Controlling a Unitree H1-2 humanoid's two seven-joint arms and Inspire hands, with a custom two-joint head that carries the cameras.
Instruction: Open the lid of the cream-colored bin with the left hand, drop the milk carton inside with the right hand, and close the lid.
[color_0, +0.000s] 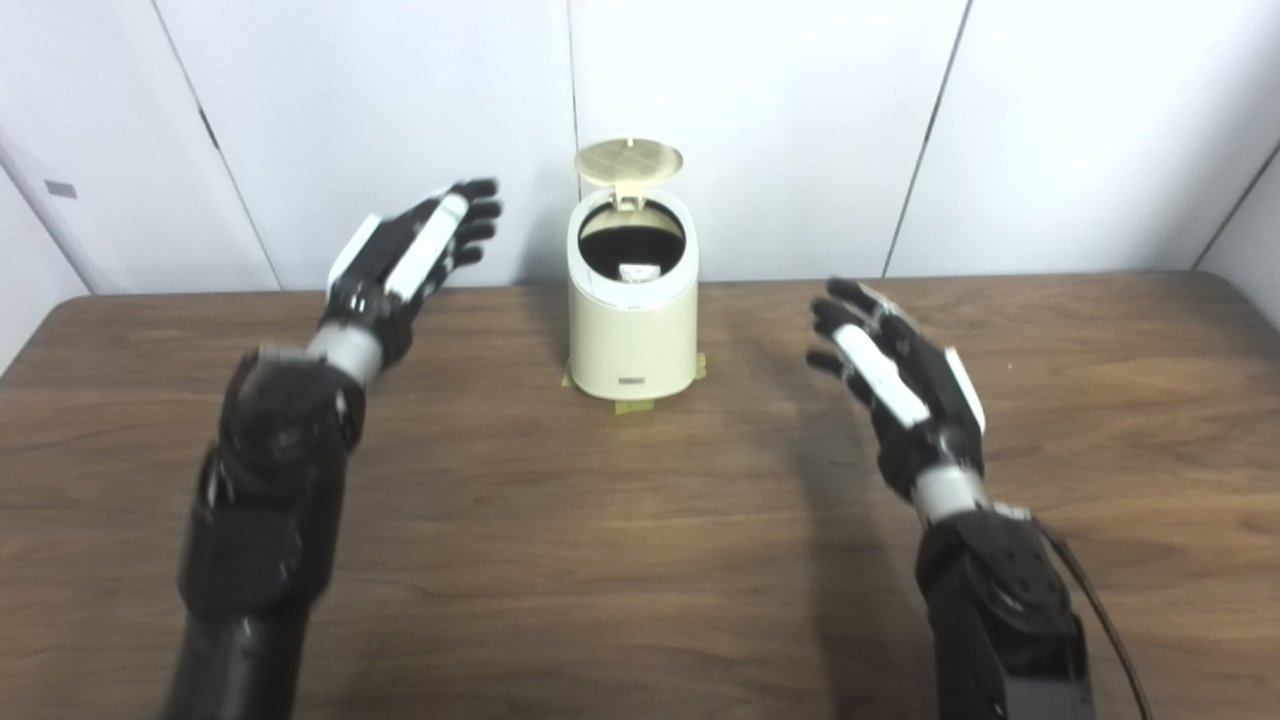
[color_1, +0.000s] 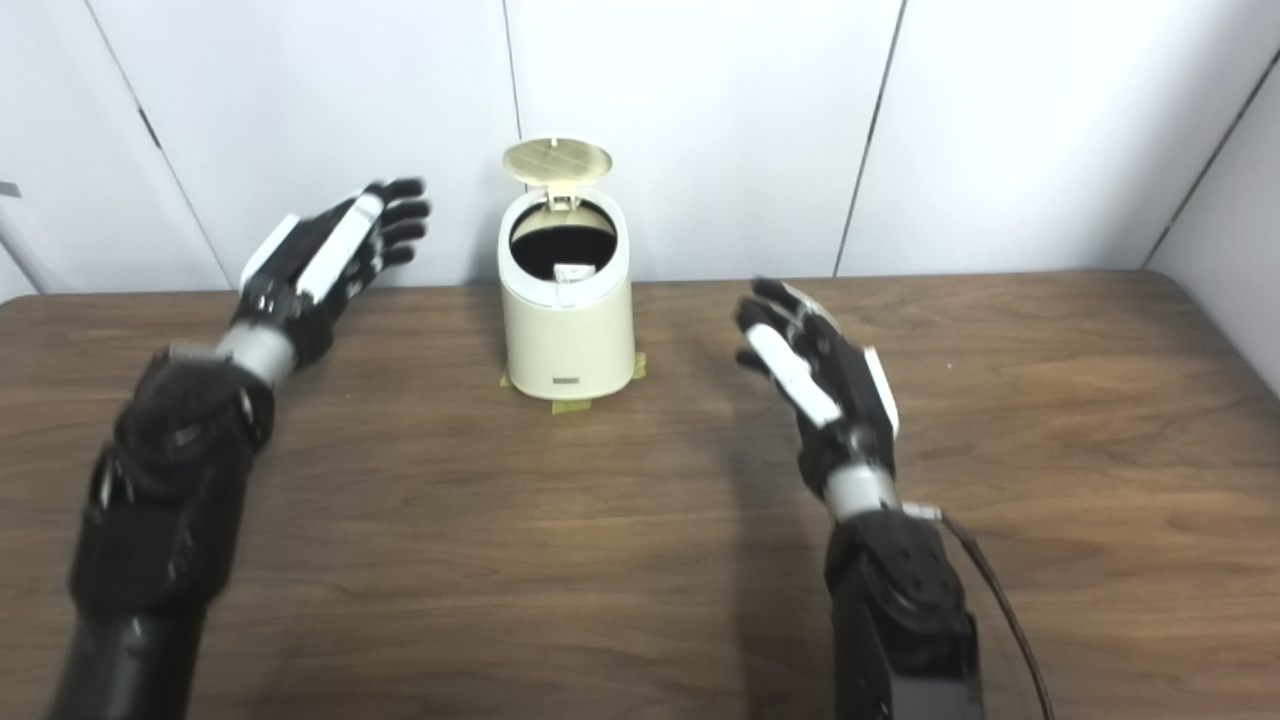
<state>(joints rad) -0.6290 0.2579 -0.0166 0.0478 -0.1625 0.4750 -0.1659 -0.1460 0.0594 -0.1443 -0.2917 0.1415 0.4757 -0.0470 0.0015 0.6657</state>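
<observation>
The cream-colored bin (color_0: 632, 330) stands at the back middle of the table, near the wall. Its round lid (color_0: 629, 161) is tipped up, upright behind the opening. Inside the dark opening a white piece of the milk carton (color_0: 636, 270) shows. My left hand (color_0: 410, 262) is raised to the left of the bin, fingers spread, holding nothing, apart from the lid. My right hand (color_0: 893, 372) hovers over the table to the right of the bin, fingers apart and empty.
The bin sits on yellow tape marks (color_0: 633, 403) on the brown wooden table (color_0: 600, 560). White wall panels (color_0: 800, 120) rise right behind the bin. A black cable (color_0: 1095, 600) runs along my right forearm.
</observation>
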